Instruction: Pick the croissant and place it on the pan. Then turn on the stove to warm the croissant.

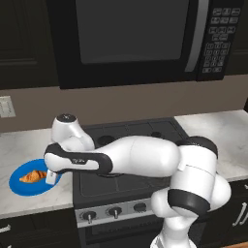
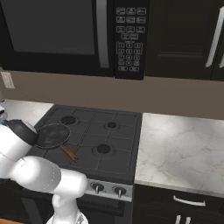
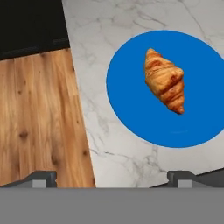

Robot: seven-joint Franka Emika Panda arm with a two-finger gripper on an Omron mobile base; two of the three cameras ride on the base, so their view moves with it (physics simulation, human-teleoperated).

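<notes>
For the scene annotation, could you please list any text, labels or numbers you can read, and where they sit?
None can be read.
Microwave keypad: button markings, too small and blurred to read.
Stove knobs: no legible marks.
Blue plate, croissant: no print.

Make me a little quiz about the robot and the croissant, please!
1. True or false: the croissant lies on the blue plate.
2. Where is the pan? A) on the stove B) on the plate C) in the microwave
3. Fill in: the gripper is ____ and holds nothing.

Key: 1 true; 2 A; 3 open.
</notes>
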